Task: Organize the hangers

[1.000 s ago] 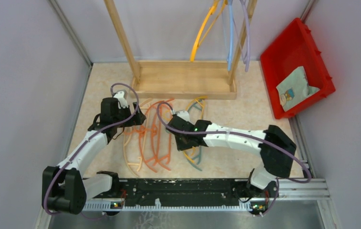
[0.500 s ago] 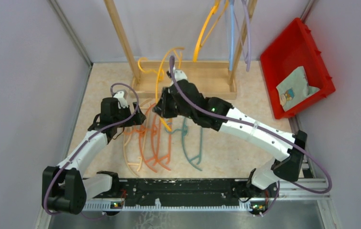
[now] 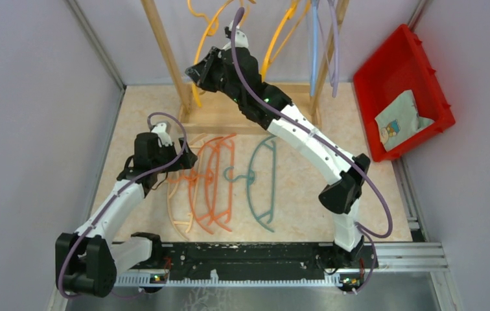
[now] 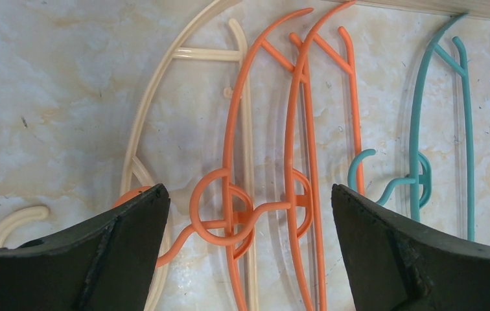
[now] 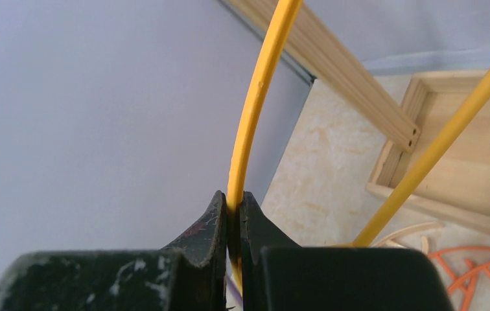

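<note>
Between the fingers of the right gripper (image 5: 234, 206), pinched tight, sits a yellow hanger (image 5: 255, 103), wooden rack post (image 5: 333, 65) just past it, bare wall (image 5: 100, 97) opposite. Meanwhile the left gripper (image 4: 247, 192) hangs spread wide above two orange hangers (image 4: 297, 129); beige hanger (image 4: 145, 110) by one fingertip, teal hanger (image 4: 414, 129) beyond the other.

Left arm (image 3: 109, 207): white shells are joined by black joint housings.
Right arm (image 3: 307, 139): the same white and black; a green light (image 3: 266, 100) is lit on one black link.
Cables (image 3: 164, 116): purple, looped along each arm.
Fingers (image 4: 119, 246): matte black wedges, scuffed pale at the edges.
</note>
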### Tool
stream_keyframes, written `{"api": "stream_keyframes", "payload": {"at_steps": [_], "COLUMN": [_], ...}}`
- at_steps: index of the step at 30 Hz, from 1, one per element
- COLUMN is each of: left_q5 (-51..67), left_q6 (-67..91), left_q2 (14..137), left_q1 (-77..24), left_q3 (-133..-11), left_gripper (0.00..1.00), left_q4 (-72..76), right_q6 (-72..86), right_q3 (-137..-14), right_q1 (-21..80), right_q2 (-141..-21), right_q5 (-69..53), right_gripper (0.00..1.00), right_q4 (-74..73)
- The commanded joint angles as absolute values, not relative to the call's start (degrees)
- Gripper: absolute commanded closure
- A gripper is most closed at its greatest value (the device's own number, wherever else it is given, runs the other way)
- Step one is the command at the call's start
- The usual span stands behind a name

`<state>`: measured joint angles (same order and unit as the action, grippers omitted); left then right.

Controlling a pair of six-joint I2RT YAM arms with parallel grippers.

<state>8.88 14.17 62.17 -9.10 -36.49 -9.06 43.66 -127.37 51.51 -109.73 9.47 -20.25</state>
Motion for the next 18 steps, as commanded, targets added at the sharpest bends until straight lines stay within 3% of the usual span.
{"api": "stream_keyframes", "payload": {"at_steps": [1, 18], "left_q5": [8.9, 8.9], "left_q6": [14.1, 13.3], "left_q2": [60.4, 61.7], "left_q1": [-8.8, -8.8], "left_q3": [-37.9, -37.3], "left_gripper": [0.00, 0.00], "left_q4": [-9.8, -9.4], "right_q6": [43.2, 45.3], "right_q3": [-132.7, -121.9], "right_q1": [50.0, 42.3], "right_q2": [-109.3, -102.1], "right_q5": [9.1, 10.7], "right_gripper": [1.00, 1.00], "right_q4": [-13.4, -3.7]}}
